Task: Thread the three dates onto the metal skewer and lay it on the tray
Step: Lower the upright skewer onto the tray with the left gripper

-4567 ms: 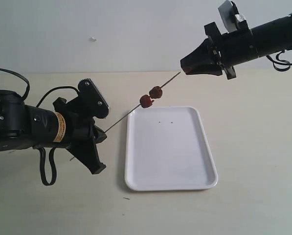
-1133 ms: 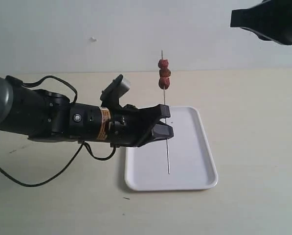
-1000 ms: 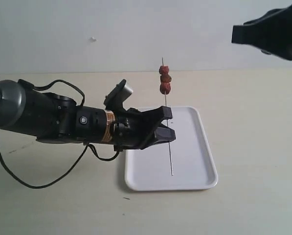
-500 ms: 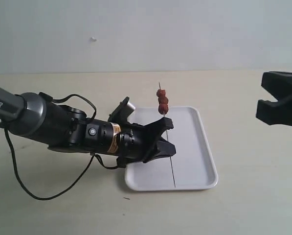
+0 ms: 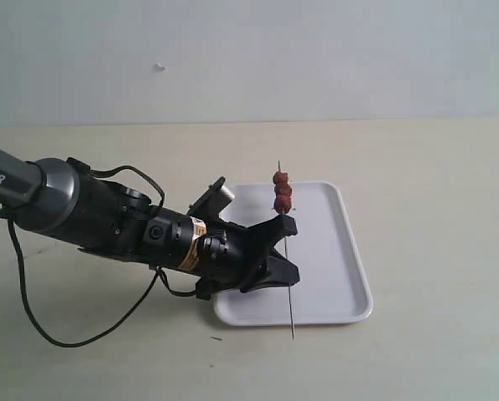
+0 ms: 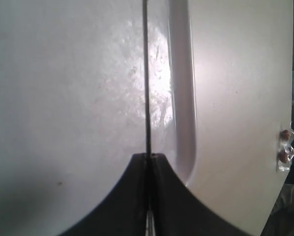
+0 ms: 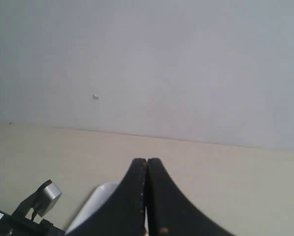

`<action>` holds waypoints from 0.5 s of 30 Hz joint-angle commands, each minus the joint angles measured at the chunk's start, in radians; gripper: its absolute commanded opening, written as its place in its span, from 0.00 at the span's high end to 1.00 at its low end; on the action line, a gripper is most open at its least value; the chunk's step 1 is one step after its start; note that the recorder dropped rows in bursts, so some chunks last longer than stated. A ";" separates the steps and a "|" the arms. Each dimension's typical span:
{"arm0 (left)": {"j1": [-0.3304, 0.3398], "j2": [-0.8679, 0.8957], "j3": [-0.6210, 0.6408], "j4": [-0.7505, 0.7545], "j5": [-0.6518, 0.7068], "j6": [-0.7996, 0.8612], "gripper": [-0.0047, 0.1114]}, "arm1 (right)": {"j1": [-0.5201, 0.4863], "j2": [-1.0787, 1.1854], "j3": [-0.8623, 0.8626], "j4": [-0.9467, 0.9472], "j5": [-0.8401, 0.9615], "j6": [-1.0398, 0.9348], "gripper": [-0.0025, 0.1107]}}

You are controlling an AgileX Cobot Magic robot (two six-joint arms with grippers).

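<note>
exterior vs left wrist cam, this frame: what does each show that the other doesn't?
Exterior only: the three dates stacked near the far end of the metal skewer, and the whole outline of the tray.
Left wrist only: a close look at the left gripper, jaws shut on the rod, and glare on the tray floor beside its rim.
Both: left gripper, skewer, tray.

Three wrinkled red-brown dates (image 5: 282, 190) sit stacked near the far end of a thin skewer (image 5: 291, 313), which is held nearly flat over the white tray (image 5: 337, 251).
</note>
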 commanded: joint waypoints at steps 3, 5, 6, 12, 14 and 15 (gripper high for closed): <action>-0.001 -0.004 -0.006 0.007 0.016 -0.009 0.96 | 0.002 -0.002 0.002 -0.022 0.026 0.001 0.98; -0.001 -0.004 -0.006 0.007 0.015 -0.009 0.96 | 0.002 -0.002 0.002 -0.022 0.026 0.001 0.98; -0.001 -0.004 -0.006 0.007 0.015 -0.009 0.96 | 0.002 -0.002 0.002 -0.022 0.026 0.001 0.98; 0.007 -0.004 -0.006 0.013 0.015 -0.009 0.96 | 0.002 -0.002 0.002 -0.022 0.033 0.001 0.98; 0.011 -0.004 -0.006 0.016 0.015 -0.009 0.96 | 0.002 -0.002 0.002 -0.022 0.037 0.001 0.98; 0.011 -0.004 -0.006 0.016 0.015 -0.009 0.96 | 0.002 -0.002 0.002 -0.022 0.037 0.001 0.98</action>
